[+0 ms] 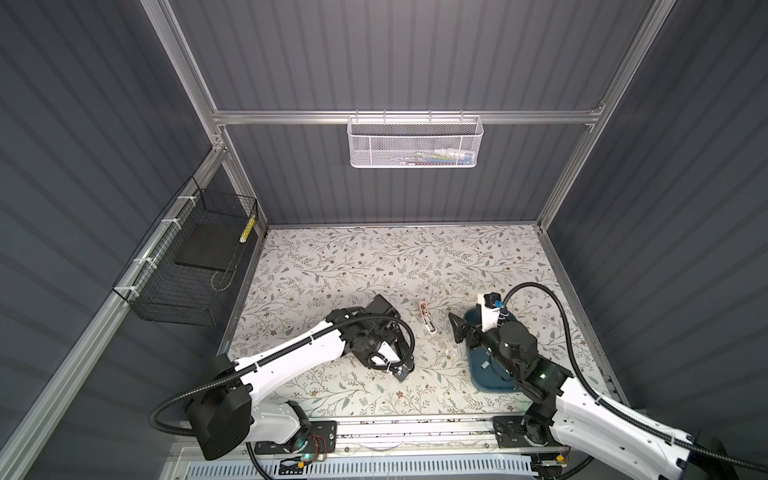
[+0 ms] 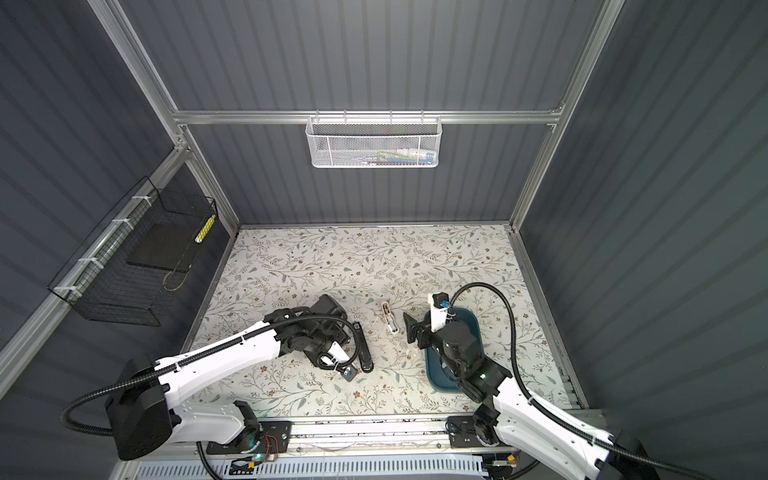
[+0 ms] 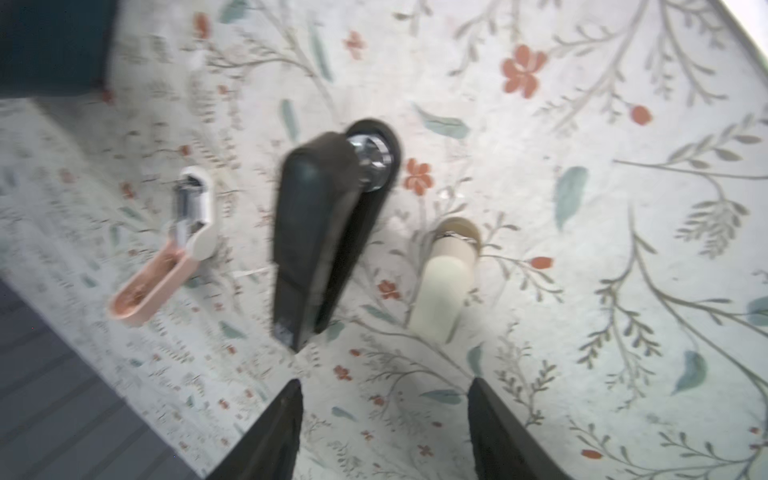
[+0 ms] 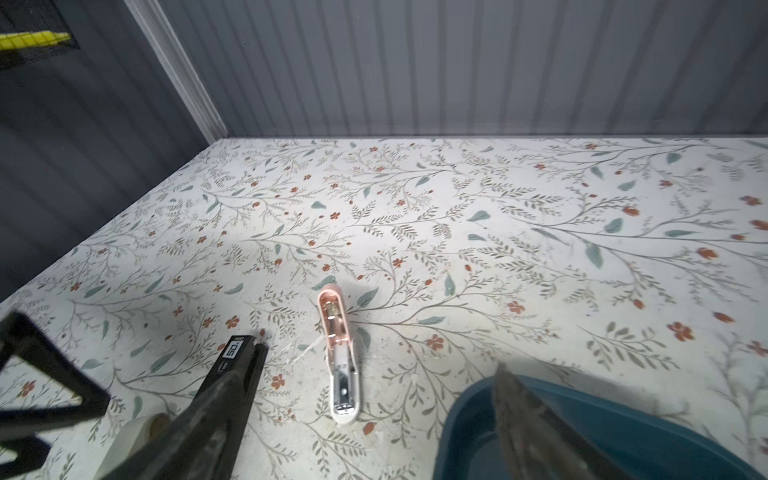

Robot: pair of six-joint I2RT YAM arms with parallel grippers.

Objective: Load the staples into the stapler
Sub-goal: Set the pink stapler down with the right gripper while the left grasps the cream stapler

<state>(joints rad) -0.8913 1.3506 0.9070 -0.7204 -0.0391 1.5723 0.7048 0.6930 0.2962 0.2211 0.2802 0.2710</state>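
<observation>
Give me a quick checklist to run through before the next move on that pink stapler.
1. Pink stapler lying open, metal channel exposed: ok.
2. Any staples seated in that channel: cannot tell.
3. Right end effector open, nothing between its fingers: ok.
4. Left end effector open, empty, not touching the black stapler: ok.
5. Pink stapler apart from the black stapler and the blue tray: ok.
</observation>
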